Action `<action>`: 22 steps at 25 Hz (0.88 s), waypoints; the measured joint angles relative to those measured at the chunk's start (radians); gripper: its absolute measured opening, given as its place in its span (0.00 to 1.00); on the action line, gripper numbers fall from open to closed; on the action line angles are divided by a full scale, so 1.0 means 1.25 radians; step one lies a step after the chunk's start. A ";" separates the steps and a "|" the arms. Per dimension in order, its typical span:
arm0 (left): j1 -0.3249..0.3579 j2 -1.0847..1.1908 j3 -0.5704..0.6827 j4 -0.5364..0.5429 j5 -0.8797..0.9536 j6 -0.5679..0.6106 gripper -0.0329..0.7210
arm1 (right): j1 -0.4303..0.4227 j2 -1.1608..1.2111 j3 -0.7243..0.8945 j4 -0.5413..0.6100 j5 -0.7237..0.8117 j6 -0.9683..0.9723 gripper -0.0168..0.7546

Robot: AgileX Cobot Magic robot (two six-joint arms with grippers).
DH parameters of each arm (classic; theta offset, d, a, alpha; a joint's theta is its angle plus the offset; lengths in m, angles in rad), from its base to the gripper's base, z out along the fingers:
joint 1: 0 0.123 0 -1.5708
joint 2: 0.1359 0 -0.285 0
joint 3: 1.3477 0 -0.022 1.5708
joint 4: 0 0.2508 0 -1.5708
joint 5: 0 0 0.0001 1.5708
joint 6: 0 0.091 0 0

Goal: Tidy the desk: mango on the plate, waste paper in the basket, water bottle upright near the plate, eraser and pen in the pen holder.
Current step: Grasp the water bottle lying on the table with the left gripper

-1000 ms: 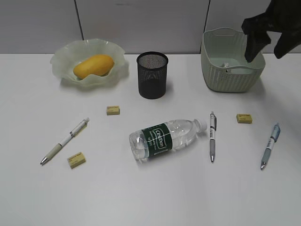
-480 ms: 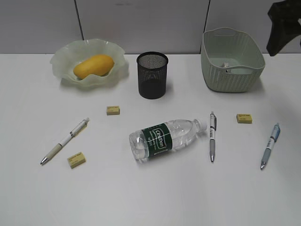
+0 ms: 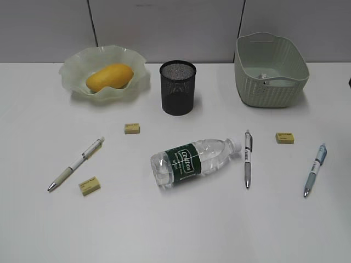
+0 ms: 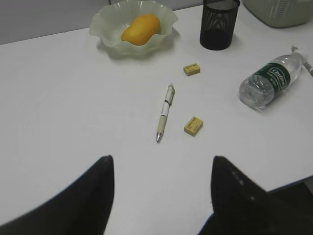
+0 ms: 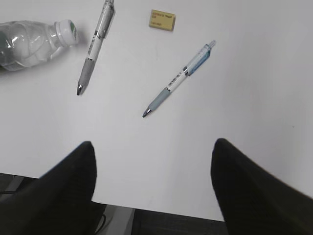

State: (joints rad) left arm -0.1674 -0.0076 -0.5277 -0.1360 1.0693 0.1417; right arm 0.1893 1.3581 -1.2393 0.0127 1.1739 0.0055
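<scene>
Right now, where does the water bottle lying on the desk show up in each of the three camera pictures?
Exterior view: water bottle lies at centre, cap pointing right.
Left wrist view: at the right edge.
Right wrist view: only its cap end shows, top left corner.
Shared landmark: the grey-grip pen beside the cap.

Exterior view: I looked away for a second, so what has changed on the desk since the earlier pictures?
The right arm, which hung over the basket, has withdrawn off the right edge of view, empty. A scrap of paper lies inside the basket. The mango, water bottle, pens and erasers have not moved.
</scene>
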 joint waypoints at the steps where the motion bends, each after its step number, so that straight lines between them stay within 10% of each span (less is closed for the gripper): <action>1: 0.011 0.000 0.000 0.000 0.000 0.000 0.67 | 0.000 -0.013 0.005 0.000 -0.001 0.001 0.76; 8: 0.117 0.000 0.000 0.000 0.001 0.000 0.67 | 0.000 -0.068 0.016 0.026 0.015 0.001 0.76; 22: 0.123 0.000 0.000 0.000 0.001 0.000 0.67 | 0.000 -0.360 0.260 0.083 -0.042 0.066 0.76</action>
State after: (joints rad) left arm -0.0140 -0.0076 -0.5277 -0.1363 1.0702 0.1421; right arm 0.1893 0.9077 -0.9145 0.1167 1.1211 0.0882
